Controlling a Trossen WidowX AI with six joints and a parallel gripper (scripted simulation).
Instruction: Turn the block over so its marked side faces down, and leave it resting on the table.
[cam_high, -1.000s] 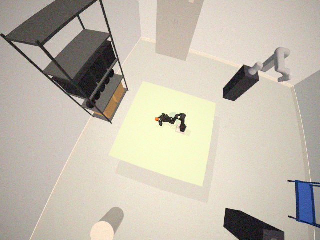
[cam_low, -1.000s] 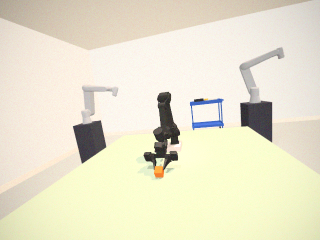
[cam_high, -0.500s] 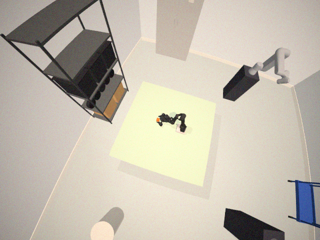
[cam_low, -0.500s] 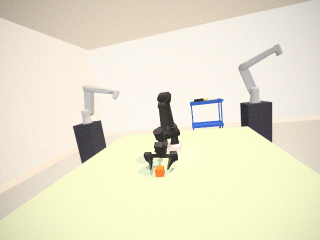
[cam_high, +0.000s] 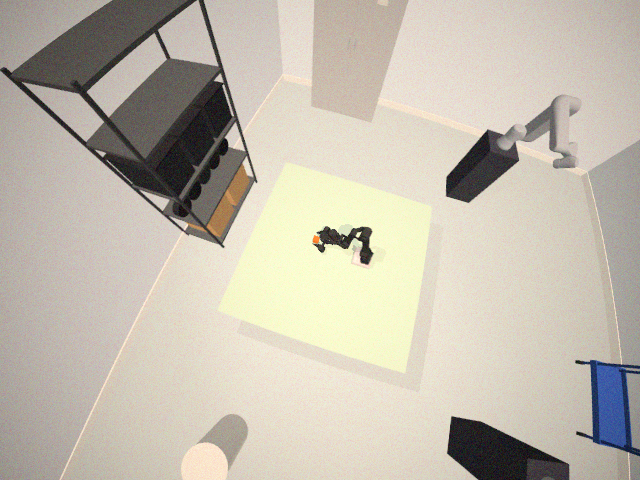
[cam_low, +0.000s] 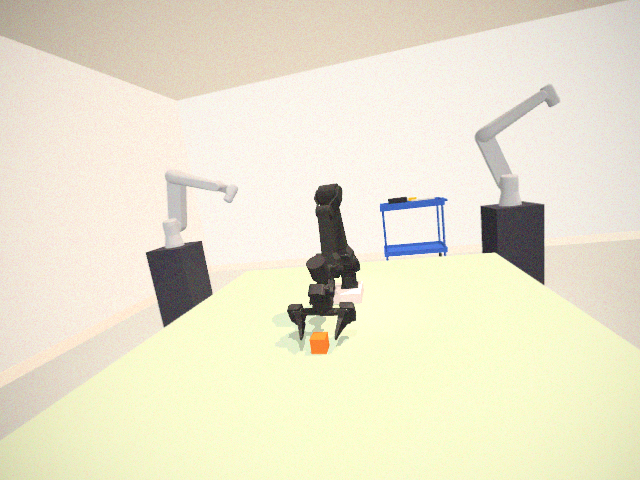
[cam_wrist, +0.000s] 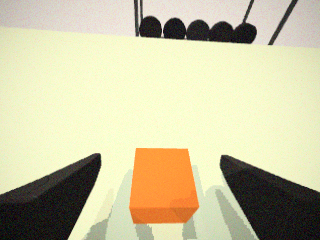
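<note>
An orange block (cam_high: 315, 239) (cam_low: 319, 343) (cam_wrist: 161, 179) rests on the pale yellow-green table (cam_high: 320, 310) (cam_low: 361, 413) (cam_wrist: 160, 90). Its faces in view are plain orange, with no mark showing; the underside is hidden. My gripper (cam_low: 318, 338) (cam_wrist: 162, 159) is open wide and empty. In the wrist view one finger stands to each side of the block, with a gap on both sides. In the exterior view the fingertips are just behind the block, close above the table.
The arm's pinkish base plate (cam_high: 356, 259) (cam_low: 356, 295) stands on the table behind the gripper. A dark shelf rack (cam_high: 149, 98), a blue cart (cam_high: 610, 403) (cam_low: 413, 250) and pale arms on dark pedestals (cam_high: 480, 165) (cam_low: 180, 279) stand off the table.
</note>
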